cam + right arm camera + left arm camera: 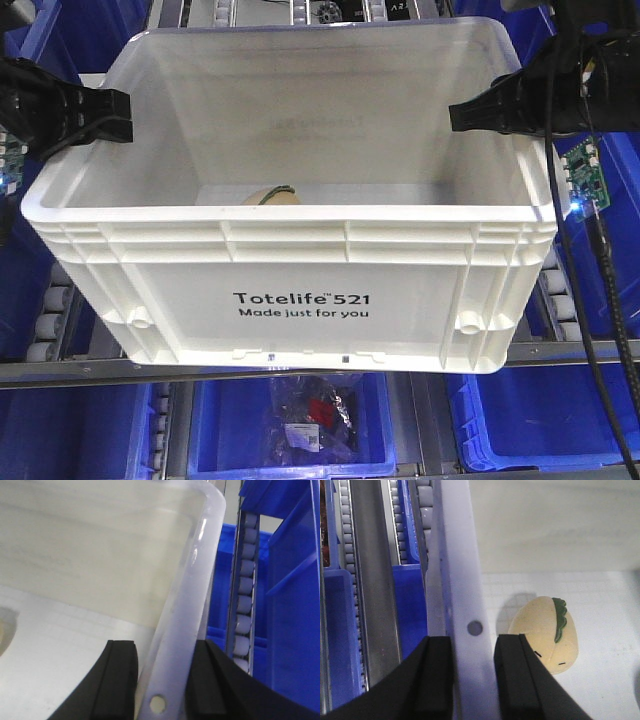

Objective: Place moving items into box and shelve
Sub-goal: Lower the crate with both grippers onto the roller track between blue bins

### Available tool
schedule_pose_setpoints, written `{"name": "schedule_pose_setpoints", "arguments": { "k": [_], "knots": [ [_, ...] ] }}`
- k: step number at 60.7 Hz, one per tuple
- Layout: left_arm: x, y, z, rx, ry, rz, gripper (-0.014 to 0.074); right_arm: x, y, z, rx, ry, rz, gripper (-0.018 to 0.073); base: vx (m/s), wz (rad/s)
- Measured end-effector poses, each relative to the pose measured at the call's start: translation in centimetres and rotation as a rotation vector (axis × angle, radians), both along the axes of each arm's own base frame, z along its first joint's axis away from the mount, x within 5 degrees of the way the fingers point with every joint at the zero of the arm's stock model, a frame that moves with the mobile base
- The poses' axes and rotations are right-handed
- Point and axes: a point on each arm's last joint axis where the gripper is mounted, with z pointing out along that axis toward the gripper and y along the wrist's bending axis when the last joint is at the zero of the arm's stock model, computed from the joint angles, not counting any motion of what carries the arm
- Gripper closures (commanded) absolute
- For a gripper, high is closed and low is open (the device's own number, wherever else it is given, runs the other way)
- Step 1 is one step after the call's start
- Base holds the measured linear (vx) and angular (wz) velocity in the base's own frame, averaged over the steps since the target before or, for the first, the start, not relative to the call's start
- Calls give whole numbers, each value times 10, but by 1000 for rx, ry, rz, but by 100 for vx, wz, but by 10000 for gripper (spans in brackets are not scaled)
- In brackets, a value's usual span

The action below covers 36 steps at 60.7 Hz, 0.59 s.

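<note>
The white ribbed box is sitting upright and open. The pale yellow mango-shaped item is lying on its floor.

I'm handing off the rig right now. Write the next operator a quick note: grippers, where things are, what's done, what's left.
Left gripper: shut on the left rim of the large white ribbed plastic crate.
Right gripper: shut on the crate's right rim.
Pale yellow-orange mango-shaped item with a green stem strip: lying on the crate floor, near the left wall.
Done: item is in the crate; both arms grip it over the roller shelf rails, above the blue plastic bins.
Left: slide the crate into its shelf spot, then release both grippers.
</note>
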Motion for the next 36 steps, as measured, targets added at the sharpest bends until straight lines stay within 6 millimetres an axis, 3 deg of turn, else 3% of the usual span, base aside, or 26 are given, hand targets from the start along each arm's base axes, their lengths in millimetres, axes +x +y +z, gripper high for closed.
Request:
{"name": "schedule_pose_setpoints", "arguments": {
  "k": [22, 28, 36],
  "knots": [
    [30, 2, -15, -37, -90, 86, 600, 39, 14, -34, -37, -39, 56, 564, 0, 0],
    [34, -3, -18, -64, -87, 86, 600, 48, 11, -47, -62, -9, 38, 564, 0, 0],
    [45, -11, -27, -83, -100, 95, 596, 54, 4, -51, -19, 0, -23, 560, 0, 0]
  ]
}}
